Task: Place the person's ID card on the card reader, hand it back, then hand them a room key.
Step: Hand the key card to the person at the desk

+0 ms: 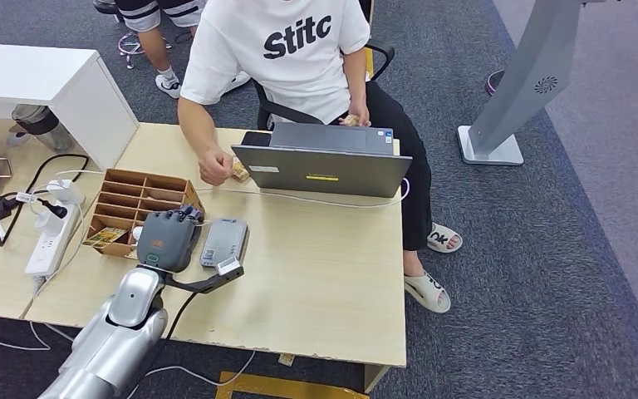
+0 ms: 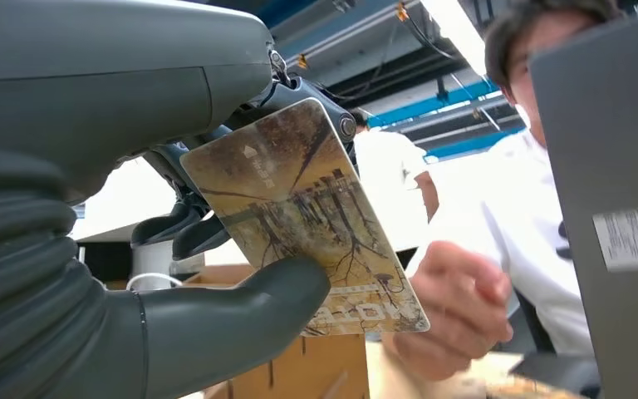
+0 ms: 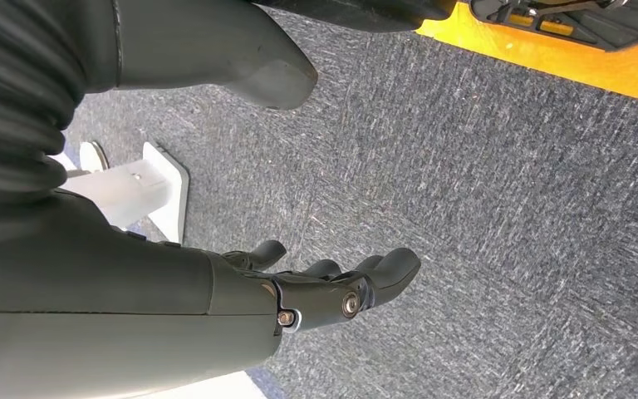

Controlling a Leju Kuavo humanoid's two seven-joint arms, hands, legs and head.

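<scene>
My left hand (image 1: 169,238) hovers over the right end of the wooden organizer (image 1: 125,199), just left of the grey card reader (image 1: 224,241). In the left wrist view my thumb (image 2: 241,316) and fingers pinch a brown card printed with bare trees (image 2: 299,208), held up on edge toward the person. The person's hand (image 1: 214,166) rests on the table behind the reader, closed beside a small tan thing (image 1: 238,169), and appears past the card as a fist (image 2: 453,307). My right hand (image 3: 316,291) hangs over grey carpet, fingers apart, holding nothing.
A grey laptop (image 1: 324,162) stands open at the table's far edge, a white cable running along its front. One organizer slot holds a yellowish card (image 1: 104,237). A white power strip (image 1: 50,241) and black cables lie at the left. The person sits behind the table.
</scene>
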